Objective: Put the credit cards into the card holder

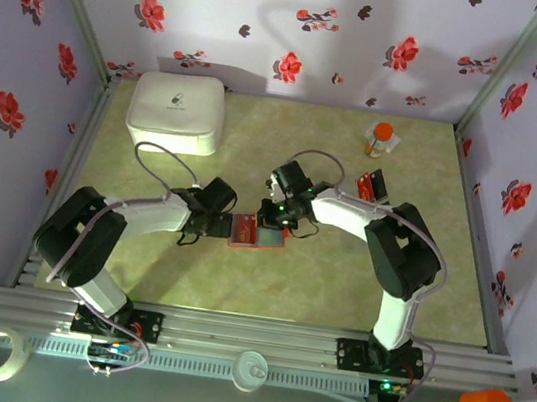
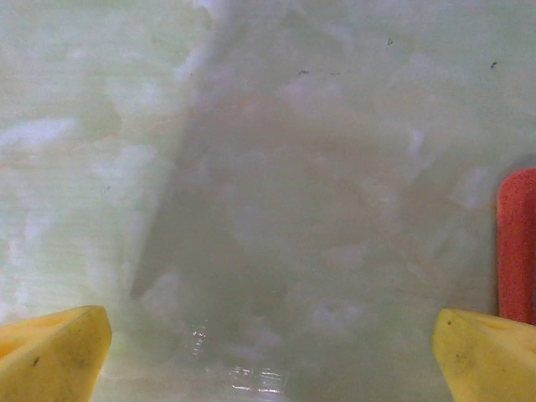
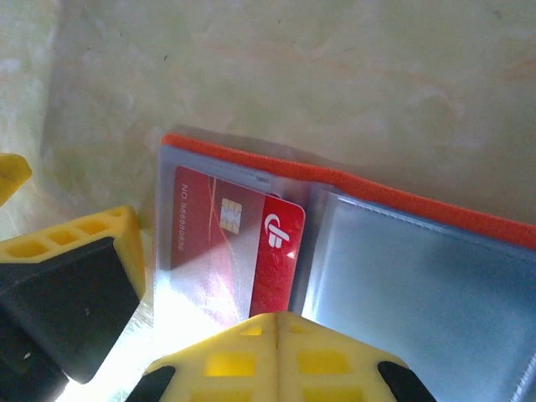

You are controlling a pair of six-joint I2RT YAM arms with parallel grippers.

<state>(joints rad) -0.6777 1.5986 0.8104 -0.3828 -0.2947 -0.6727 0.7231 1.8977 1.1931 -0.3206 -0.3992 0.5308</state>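
Pale green marbled table (image 1: 266, 282), boxed in by flowered walls (image 1: 377, 15). My left gripper (image 2: 272, 352) gapes wide, empty; my right gripper (image 3: 276, 328) is closed at a red card (image 3: 226, 243) in the open wallet (image 3: 419, 285).

The pale green table (image 1: 237, 277) carries a white box (image 1: 176, 111), an orange-capped bottle (image 1: 380, 139), credit cards (image 1: 373, 185) and the open card holder (image 1: 254, 232)

Red card (image 3: 243, 251); white logo, digits blurred

Bright even light, soft shadows; left wrist view hazy, perhaps defocused.
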